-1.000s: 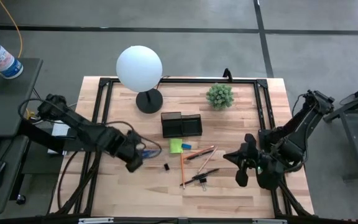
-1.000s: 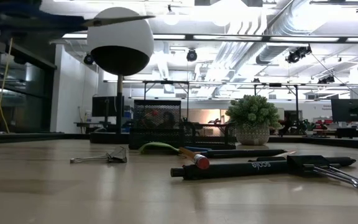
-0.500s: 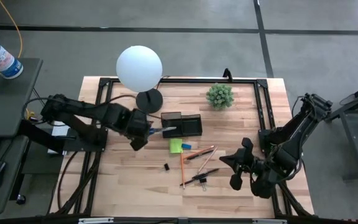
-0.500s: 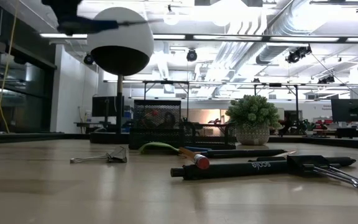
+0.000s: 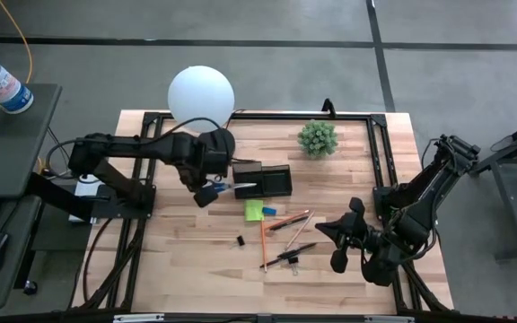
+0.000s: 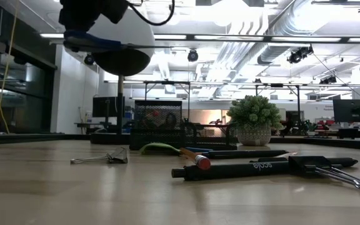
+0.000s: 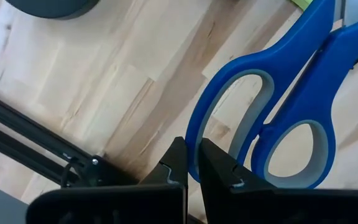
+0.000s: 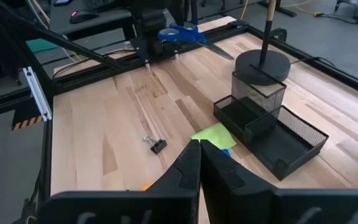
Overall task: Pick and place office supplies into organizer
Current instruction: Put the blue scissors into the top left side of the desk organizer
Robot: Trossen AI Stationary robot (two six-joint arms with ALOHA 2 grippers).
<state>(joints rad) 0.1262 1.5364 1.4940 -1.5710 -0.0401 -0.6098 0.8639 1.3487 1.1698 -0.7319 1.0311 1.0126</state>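
My left claw [image 5: 206, 191] is clamped on the blue-handled scissors [image 5: 225, 187], held in the air just beside the organizer [image 5: 262, 180], blades pointing over it (lamp base close behind). My right claw [image 5: 337, 244], fingers together and empty, waits near the counter [image 5: 196, 269]'s right edge.

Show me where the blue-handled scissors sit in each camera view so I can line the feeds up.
High view: scissors, held by the left tool, blades over the organizer.
Low view: blue handle at upper left, in front of the lamp globe.
Left wrist view: handle loops fill the right half.
Right wrist view: scissors at top centre.
Shared landmark: the organizer, in all but the left wrist view.
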